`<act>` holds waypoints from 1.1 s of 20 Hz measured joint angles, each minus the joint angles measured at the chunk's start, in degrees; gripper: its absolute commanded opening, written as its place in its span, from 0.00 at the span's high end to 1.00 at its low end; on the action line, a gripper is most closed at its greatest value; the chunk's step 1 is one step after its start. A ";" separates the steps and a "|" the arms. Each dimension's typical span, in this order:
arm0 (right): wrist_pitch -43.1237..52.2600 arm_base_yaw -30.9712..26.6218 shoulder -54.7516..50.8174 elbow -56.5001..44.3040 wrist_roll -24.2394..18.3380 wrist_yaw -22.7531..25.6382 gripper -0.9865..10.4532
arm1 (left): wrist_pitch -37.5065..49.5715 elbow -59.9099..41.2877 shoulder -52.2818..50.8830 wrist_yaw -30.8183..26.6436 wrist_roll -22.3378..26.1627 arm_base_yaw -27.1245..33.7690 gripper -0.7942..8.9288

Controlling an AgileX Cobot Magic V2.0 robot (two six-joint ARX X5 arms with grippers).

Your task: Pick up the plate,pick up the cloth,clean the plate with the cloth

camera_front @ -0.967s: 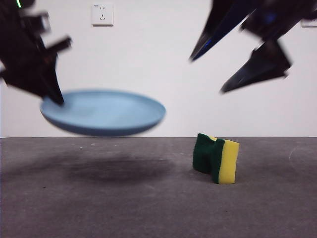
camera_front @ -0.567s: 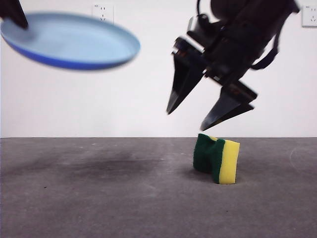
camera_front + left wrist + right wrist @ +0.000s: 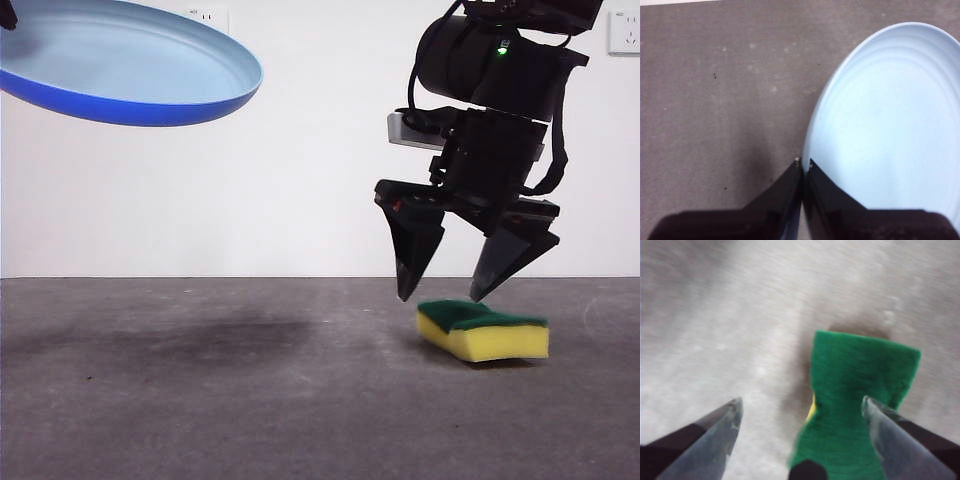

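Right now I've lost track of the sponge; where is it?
In the front view, the cloth lies flat, green side up, on the table's right side, just below the right gripper.

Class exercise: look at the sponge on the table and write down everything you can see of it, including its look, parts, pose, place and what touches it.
The cloth is a small rectangular sponge: a thick yellow foam body topped by a thinner dark green scouring layer. It lies flat on the grey table, green side up, its top slightly uneven. The right gripper hangs just above it with jaws open, tips astride one end; the right wrist view shows the green face between the jaws, not gripped. Nothing but the table clearly touches it.
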 measured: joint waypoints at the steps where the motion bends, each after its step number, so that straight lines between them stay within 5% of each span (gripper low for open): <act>1: -0.07 0.02 0.00 0.00 -0.13 2.03 0.56 | 0.00 0.00 0.00 0.02 0.00 0.00 0.93; 8: -0.24 -1.66 0.00 0.00 -0.83 4.55 0.62 | 0.00 0.00 0.00 0.28 0.00 0.00 0.93; 17: -0.42 -3.02 4.04 0.00 -0.37 1.46 0.62 | 0.07 0.00 0.00 0.28 0.00 0.00 0.93; 22: -0.33 -3.04 6.21 0.00 -0.24 2.01 0.84 | 0.07 0.00 0.00 0.26 0.68 0.00 0.93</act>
